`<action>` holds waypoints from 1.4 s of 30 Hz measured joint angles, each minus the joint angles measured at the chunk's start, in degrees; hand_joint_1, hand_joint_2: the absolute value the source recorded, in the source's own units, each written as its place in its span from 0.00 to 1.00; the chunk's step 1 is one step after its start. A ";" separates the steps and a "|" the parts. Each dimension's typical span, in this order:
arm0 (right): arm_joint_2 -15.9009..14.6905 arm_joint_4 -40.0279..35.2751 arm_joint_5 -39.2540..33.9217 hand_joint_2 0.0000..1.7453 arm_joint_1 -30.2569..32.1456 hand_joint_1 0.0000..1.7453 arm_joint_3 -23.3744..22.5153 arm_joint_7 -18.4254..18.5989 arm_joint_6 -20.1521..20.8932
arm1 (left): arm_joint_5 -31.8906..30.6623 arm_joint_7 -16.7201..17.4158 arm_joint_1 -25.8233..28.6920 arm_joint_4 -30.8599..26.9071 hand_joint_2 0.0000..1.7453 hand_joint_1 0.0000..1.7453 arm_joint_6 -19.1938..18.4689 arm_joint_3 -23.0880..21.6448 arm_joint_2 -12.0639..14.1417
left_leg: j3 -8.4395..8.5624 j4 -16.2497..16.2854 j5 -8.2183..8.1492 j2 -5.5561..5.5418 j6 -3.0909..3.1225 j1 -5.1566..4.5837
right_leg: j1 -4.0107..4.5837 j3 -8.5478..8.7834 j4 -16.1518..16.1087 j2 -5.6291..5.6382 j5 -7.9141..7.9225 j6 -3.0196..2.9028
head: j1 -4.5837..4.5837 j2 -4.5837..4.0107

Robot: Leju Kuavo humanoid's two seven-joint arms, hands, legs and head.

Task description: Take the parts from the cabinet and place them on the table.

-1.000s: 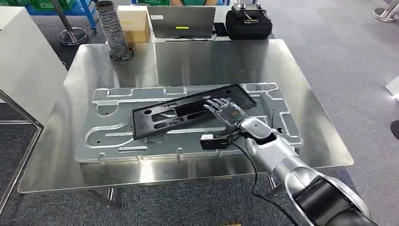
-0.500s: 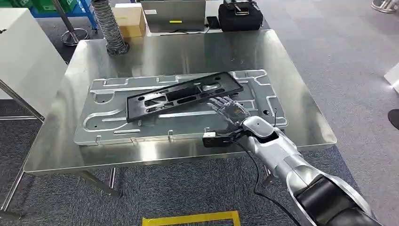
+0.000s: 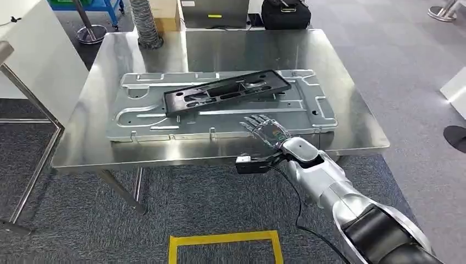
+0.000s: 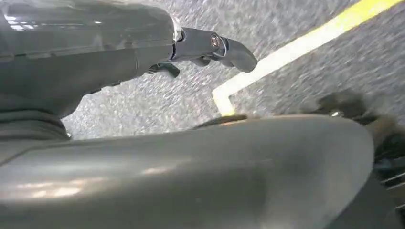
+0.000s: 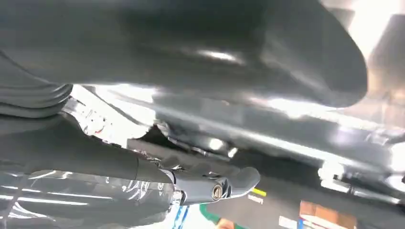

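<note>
A long black plastic part with several cut-outs lies slanted on a large silver stamped metal panel, which rests flat on the steel table. My right hand hovers over the table's front edge, fingers spread, holding nothing, apart from the black part. In the right wrist view its dark fingers stretch out over the shiny metal. In the left wrist view my left hand hangs above grey carpet with nothing in it, its fingers extended.
A white cabinet stands left of the table. A ribbed grey hose stands on the table's back left corner; behind the table are a cardboard box and a black bag. Yellow tape marks the grey carpet in front.
My right hand has let go of the black part and drawn back to the table's front edge. The whole view has shifted back from the table; the part stays on the panel.
</note>
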 joint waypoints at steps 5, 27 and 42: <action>-0.02 0.22 -0.20 0.00 -0.26 0.00 -0.22 -0.15 -0.15 | -0.07 0.07 -0.05 0.00 0.00 0.00 -0.07 0.00 -0.11 | -3.74 0.19 3.35 -0.03 -0.63 -0.10 | 0.72 15.13 -15.86 0.15 2.79 -2.04 | 0.00 0.00; -0.22 1.99 -2.60 0.00 1.16 0.00 -1.38 0.22 -0.59 | -0.24 -1.44 0.27 0.00 0.00 0.00 0.70 0.35 0.07 | 3.62 0.56 -3.65 0.03 -0.65 0.56 | 0.32 5.58 -13.67 -0.28 6.38 -0.56 | 0.00 0.00; -4.61 6.78 -18.42 0.00 20.01 0.00 -17.78 3.76 -1.39 | 0.04 -0.90 0.74 0.02 0.00 0.00 0.66 2.49 -0.35 | 2.16 2.83 -5.32 -0.15 -2.48 -0.03 | 0.57 10.61 -19.68 -0.37 8.05 -3.23 | 0.00 0.00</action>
